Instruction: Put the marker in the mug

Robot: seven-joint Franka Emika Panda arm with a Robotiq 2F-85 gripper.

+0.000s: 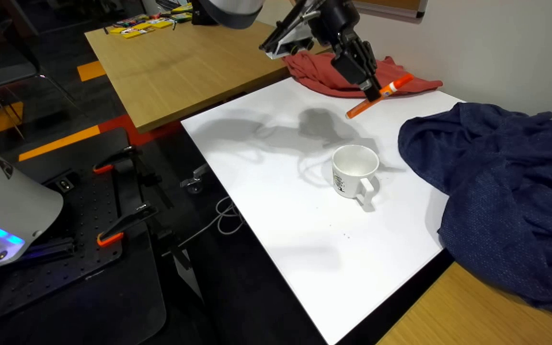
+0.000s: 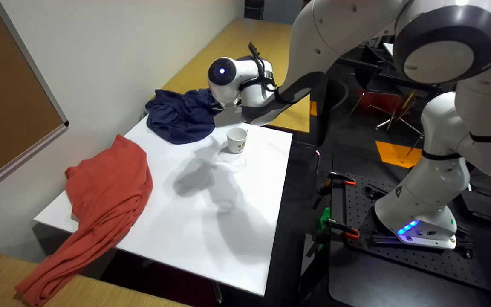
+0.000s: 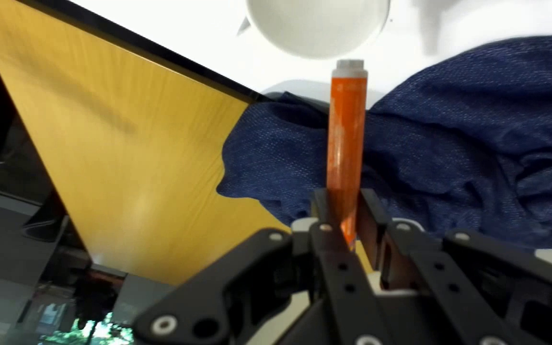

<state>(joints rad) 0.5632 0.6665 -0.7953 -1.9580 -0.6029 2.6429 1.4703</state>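
Observation:
The marker (image 1: pixel 363 108) is a slim orange stick with a grey end. My gripper (image 1: pixel 374 92) is shut on it and holds it tilted in the air above the white table, with the grey end lower. In the wrist view the marker (image 3: pixel 347 134) stands between the fingertips (image 3: pixel 344 206), and its grey end points toward the mug (image 3: pixel 319 26). The white mug (image 1: pixel 348 181) stands upright on the table, apart from the marker, and its inside looks empty. The mug also shows in an exterior view (image 2: pixel 237 141), where the arm hides the gripper and the marker is not seen.
A dark blue cloth (image 1: pixel 511 201) lies on the table beside the mug. A red cloth (image 2: pixel 109 183) lies toward the wall. The white table (image 1: pixel 281 206) borders wooden tables (image 1: pixel 185 67). The wall (image 2: pixel 113 55) stands close along the table's side.

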